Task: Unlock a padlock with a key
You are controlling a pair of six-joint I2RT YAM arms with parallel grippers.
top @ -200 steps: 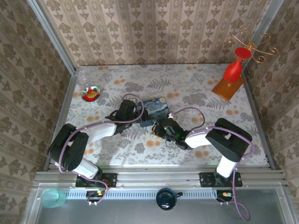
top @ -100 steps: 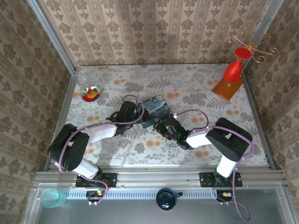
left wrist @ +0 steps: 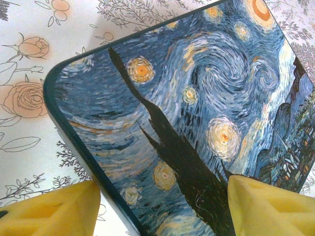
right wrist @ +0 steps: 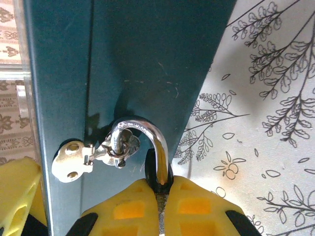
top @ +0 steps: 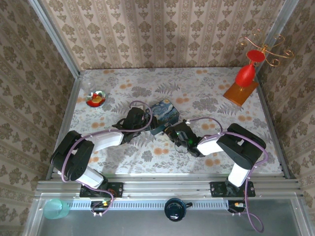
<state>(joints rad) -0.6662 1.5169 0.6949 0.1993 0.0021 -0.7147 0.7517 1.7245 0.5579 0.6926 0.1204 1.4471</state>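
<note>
While the right gripper [right wrist: 160, 192] pinches the padlock [right wrist: 158, 164] at the side of the blue tin [left wrist: 187, 108], left gripper [left wrist: 162, 204] spread wide over its corner, floral table [top: 206, 93] open beyond.

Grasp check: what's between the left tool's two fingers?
The blue starry-night tin: one corner of it spans the gap between the left tool's yellow fingers, as the left wrist view shows.

Spread yellow fingers [left wrist: 49, 211] flank the blue painted tin [left wrist: 187, 113].
</note>
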